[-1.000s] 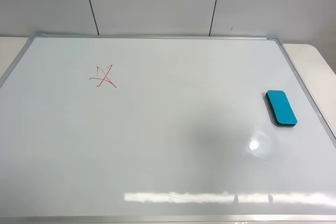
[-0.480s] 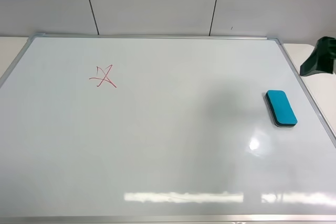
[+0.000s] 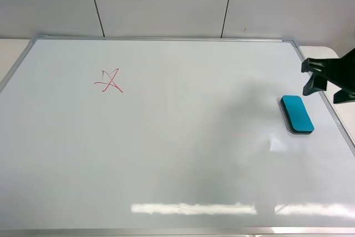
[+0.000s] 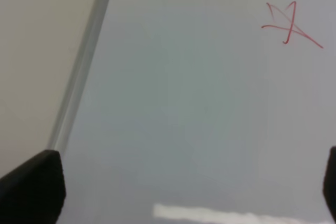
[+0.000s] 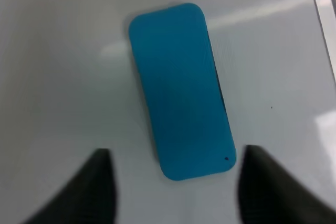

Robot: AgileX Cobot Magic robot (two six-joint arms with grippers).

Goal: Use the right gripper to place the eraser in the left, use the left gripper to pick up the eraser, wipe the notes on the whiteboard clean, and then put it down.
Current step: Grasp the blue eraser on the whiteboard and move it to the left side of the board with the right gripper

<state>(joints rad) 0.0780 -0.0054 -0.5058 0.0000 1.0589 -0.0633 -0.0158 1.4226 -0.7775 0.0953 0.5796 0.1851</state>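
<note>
Jaws of the right gripper stood open and empty, one on either side of one end of the eraser, clear of it. Jaws of the left gripper were spread wide and held nothing, over the whiteboard near its left frame.

The whiteboard lay flat on the tabletop. The eraser rested felt-down on it, close to the right frame and well apart from the notes, which were unwiped.

The step in hand was judged to be the right-hand pickup. To do it well, you needed to:

1. Centre the jaws across the eraser's short width, not its length.
2. Descend squarely, stopping short of the glossy surface.
3. Close on the teal sides above the felt.
4. Lift straight before carrying it left, since the frame lay just beside it.
</note>
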